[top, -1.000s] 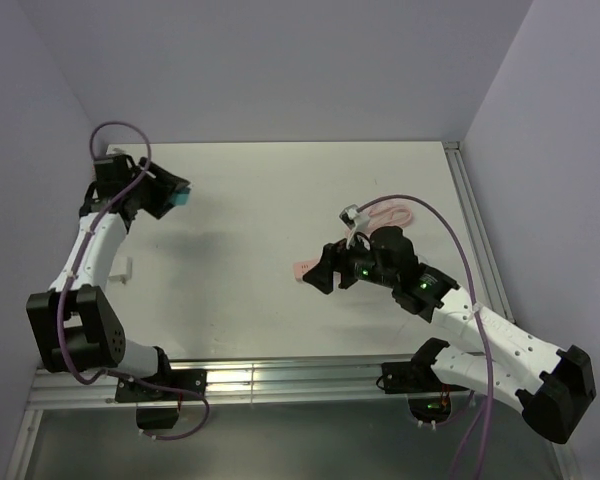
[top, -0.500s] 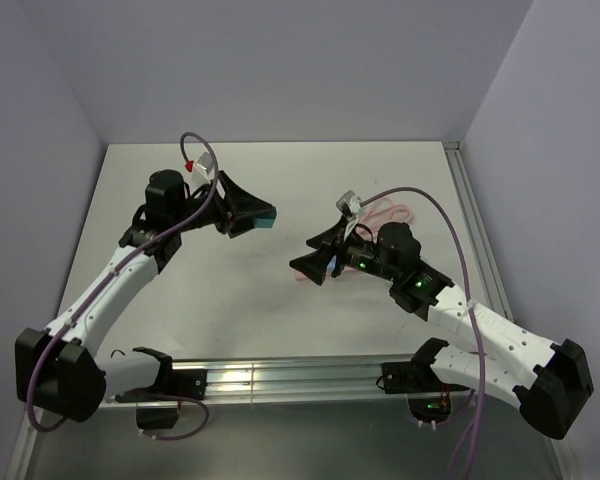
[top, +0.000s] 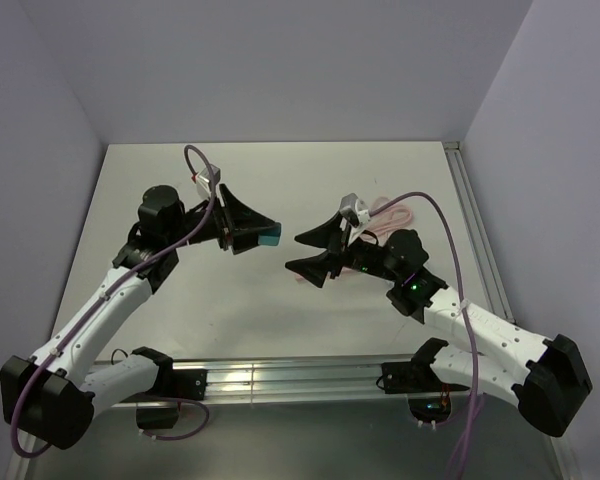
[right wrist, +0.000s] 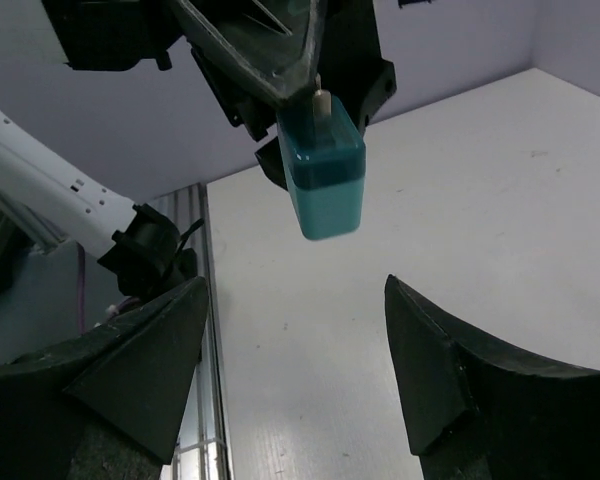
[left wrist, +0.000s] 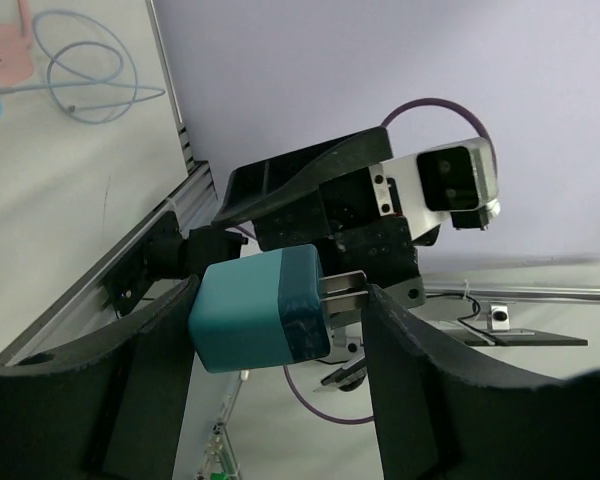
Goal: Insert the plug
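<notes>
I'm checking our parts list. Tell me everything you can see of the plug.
The plug is a small, rounded plastic block, light teal with a darker teal band at the end bearing metal prongs. It is held clear of the table between the fingers of the left pincer, seemingly clamped end to end.

no legible text, no labels, no numbers

The left arm (top: 92,312) and right arm (top: 490,335) are white with black joints and black wedge-shaped fingers (right wrist: 460,390). A purple cable (top: 412,196) loops behind the right pincer (top: 295,253), beside green lights (top: 417,287).
</notes>
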Tool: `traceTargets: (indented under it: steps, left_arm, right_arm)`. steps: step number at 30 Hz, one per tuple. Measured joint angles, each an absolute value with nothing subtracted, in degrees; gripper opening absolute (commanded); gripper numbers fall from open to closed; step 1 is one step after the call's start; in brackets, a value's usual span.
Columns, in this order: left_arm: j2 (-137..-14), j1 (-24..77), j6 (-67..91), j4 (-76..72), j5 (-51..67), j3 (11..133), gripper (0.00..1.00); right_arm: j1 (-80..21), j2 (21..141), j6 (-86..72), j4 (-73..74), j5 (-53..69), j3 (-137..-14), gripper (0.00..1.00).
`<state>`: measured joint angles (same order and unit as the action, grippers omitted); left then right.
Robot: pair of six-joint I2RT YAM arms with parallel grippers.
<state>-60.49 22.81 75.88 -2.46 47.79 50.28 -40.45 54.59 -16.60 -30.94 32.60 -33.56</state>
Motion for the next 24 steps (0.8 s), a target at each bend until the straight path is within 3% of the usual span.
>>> traceTargets:
  steps: [13,16,20,22,23,24]
  left_arm:
    - [-60.4,27.8,79.2,-5.8,47.7,47.8,0.0]
    - [-60.4,28.7,79.5,-6.6,47.7,47.4,0.0]
    - [-60.5,29.2,80.3,-7.3,46.5,46.4,0.01]
    - [-60.5,29.2,80.8,-7.6,46.2,46.2,0.2]
    - [-60.5,29.2,80.9,-7.7,46.2,46.2,0.29]
    - [-60.5,29.2,80.8,-7.8,46.0,46.2,0.4]
  right_arm:
    - [-40.4,63.6,-16.6,-34.6,37.1,-39.2,0.72]
    - [-40.4,64.6,-16.7,-35.8,37.8,-39.9,0.65]
    - [-40.6,65.1,-17.6,-36.7,40.1,-40.5,0.32]
    - [-40.7,65.1,-18.1,-37.0,40.6,-40.5,0.07]
    - [-40.7,65.1,-18.4,-36.9,40.6,-40.5,0.0]
    - [-40.6,65.1,-18.9,-36.9,40.5,-40.5,0.0]
